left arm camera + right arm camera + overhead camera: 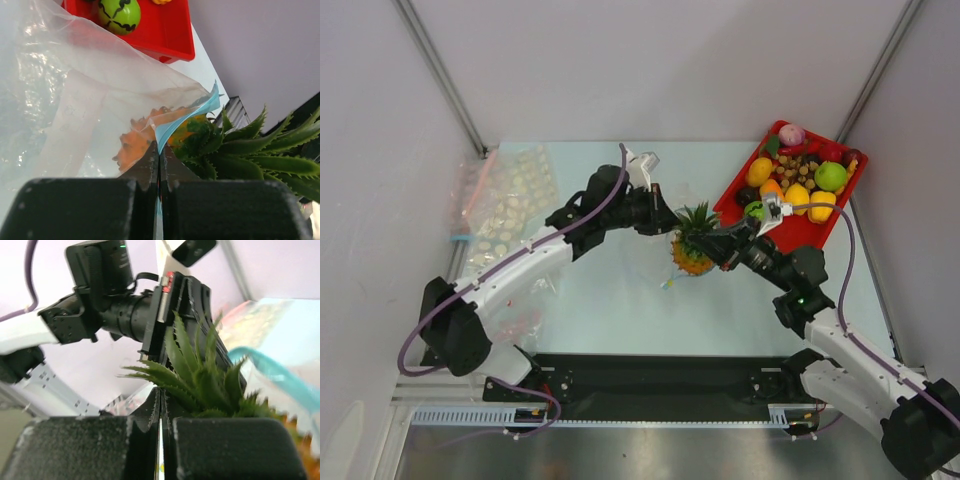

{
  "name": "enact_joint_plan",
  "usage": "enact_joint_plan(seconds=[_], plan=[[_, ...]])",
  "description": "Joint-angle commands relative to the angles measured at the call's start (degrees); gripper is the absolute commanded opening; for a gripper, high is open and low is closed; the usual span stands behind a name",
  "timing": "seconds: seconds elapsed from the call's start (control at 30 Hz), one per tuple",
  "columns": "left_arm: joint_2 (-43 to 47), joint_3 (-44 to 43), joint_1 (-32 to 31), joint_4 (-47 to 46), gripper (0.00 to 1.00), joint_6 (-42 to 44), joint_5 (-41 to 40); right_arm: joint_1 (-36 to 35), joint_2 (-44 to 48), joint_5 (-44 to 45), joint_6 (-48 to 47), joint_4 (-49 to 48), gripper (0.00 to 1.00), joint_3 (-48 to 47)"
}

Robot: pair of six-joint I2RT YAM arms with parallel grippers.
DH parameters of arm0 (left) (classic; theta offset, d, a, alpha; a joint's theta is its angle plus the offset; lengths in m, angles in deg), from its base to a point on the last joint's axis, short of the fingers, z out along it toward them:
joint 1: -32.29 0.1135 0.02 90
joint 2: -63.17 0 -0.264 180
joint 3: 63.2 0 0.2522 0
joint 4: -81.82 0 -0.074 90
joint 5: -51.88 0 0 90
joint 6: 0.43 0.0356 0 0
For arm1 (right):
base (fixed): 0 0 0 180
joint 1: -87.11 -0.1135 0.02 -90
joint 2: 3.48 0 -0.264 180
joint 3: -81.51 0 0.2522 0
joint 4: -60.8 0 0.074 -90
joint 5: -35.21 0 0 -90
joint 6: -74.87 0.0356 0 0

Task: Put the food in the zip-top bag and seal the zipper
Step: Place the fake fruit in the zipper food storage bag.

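Observation:
My left gripper (160, 150) is shut on the light-blue zipper (185, 120) of the clear zip-top bag (75, 100). The orange pineapple (692, 245) sits partly in the bag's mouth: its body (135, 145) shows through the plastic and its green leaves (240, 155) stick out. My right gripper (720, 243) is shut close against the leaves (200, 370) from the other side. What it pinches does not show. The zipper (270, 372) curves past on the right there. More food lies in the red tray (735, 200), among it a dark-marked green round fruit (755, 211) and yellow pieces (798, 197).
Other clear bags (505, 205), one with a pink strip, lie at the table's left edge. The red tray (170, 35) stands at the back right, just behind the right gripper. The left arm's wrist (110, 310) faces the right wrist camera at close range.

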Motion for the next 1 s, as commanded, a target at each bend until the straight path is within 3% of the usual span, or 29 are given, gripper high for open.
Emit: enact_joint_plan(seconds=[0.0, 0.3, 0.43, 0.63, 0.87, 0.97], plan=[[5.18, 1.34, -0.21, -2.3, 0.0, 2.13, 5.39, 1.39, -2.32, -14.17, -3.01, -2.4, 0.0, -5.69], [9.76, 4.94, -0.21, -3.18, 0.0, 0.9, 8.82, 2.27, -3.3, -17.09, -5.91, -1.18, 0.0, -6.83], [10.72, 6.35, 0.14, -4.75, 0.0, -0.59, 8.29, 2.19, 2.04, 3.5, -9.16, 10.32, 0.0, -5.26], [10.55, 9.16, 0.5, -8.1, 0.0, -2.35, 6.89, 1.22, 5.05, 20.33, -8.55, 16.66, 0.0, -4.28], [7.3, 11.01, 0.5, -13.09, 0.0, -4.46, 8.29, -5.71, 0.75, 29.32, -8.54, 18.52, 0.0, -6.39], [6.6, 11.45, 0.58, -14.6, 0.0, -4.99, 7.77, -11.86, -1.54, 26.45, -15.12, 14.66, 0.0, -6.13]])
